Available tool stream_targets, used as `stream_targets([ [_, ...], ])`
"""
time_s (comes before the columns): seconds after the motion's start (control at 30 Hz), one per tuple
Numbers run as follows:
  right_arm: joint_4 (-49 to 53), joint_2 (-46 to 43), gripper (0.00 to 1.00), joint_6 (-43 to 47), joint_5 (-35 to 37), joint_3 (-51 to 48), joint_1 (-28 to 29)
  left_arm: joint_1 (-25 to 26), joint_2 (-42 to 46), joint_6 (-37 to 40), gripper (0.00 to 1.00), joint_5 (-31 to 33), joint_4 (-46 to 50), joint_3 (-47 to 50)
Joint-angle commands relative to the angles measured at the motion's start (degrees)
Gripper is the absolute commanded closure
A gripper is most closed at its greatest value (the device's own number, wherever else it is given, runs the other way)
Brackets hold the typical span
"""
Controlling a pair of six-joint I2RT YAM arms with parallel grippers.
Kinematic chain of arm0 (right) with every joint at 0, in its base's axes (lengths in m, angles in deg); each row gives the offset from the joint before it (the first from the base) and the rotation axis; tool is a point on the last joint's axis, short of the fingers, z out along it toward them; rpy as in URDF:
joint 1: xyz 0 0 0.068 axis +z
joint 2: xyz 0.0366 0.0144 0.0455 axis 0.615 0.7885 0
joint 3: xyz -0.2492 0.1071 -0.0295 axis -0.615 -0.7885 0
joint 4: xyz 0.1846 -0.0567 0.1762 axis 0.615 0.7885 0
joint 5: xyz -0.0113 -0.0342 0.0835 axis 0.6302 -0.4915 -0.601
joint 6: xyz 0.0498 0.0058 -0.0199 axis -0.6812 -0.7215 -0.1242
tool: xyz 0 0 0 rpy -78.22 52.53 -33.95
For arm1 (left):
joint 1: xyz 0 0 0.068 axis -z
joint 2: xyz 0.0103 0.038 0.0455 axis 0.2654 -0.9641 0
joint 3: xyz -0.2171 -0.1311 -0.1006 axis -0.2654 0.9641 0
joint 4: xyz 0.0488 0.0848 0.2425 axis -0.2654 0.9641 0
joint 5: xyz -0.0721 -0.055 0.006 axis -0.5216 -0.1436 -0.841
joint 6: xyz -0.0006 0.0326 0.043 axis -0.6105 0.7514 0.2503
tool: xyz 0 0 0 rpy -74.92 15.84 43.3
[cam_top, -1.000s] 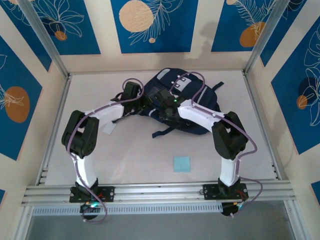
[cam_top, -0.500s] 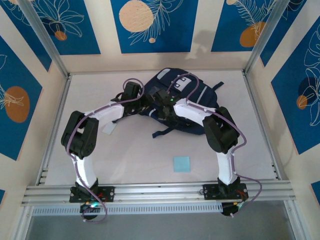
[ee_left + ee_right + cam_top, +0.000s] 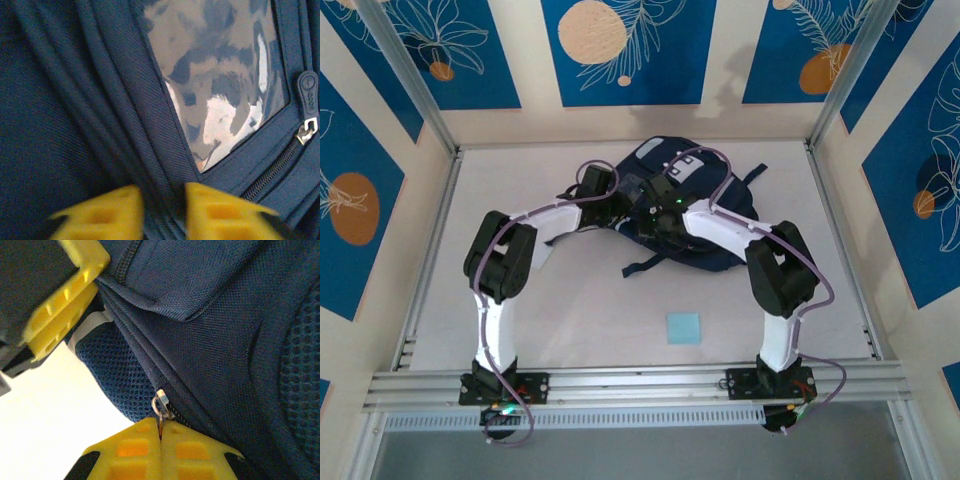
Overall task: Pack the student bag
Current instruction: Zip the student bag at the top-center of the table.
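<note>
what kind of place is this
Probably a robot test booth: a white table boxed in by metal rails, printed blue wall panels around it, and two robot arms bolted at its near edge, working on a backpack.

A light blue square pad lies on the white table.

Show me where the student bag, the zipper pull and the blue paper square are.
student bag (image 3: 655, 160), top external view, navy fabric near its top.
zipper pull (image 3: 160, 404), right wrist view, its metal ring.
blue paper square (image 3: 683, 328), top external view, its middle.
</note>
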Motion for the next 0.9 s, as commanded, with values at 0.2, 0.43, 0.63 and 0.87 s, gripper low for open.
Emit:
stream_targets([
  [0.2, 16.08, -8.50, 1.00, 6.57, -1.95, -6.71, -0.28, -1.44, -2.25, 3.00, 1.00, 3.57, 0.44, -2.29],
  [0.43, 24.77, -16.25, 1.00, 8.28, 1.21, -14.20, -1.73, -2.86, -3.10, 3.32, 1.00, 4.48, 0.64, -2.98],
  [0.63, 29.21, -21.11, 1.00, 10.96, 4.23, -17.04, -3.89, -3.99, -7.54, 6.97, 1.00, 4.28, 5.40, -12.30],
  [0.87, 17.98, -16.78, 1.00, 12.54, -7.63, -11.48, -3.78, -4.16, -6.12, 11.38, 0.47, -2.27, 11.40, -17.99],
])
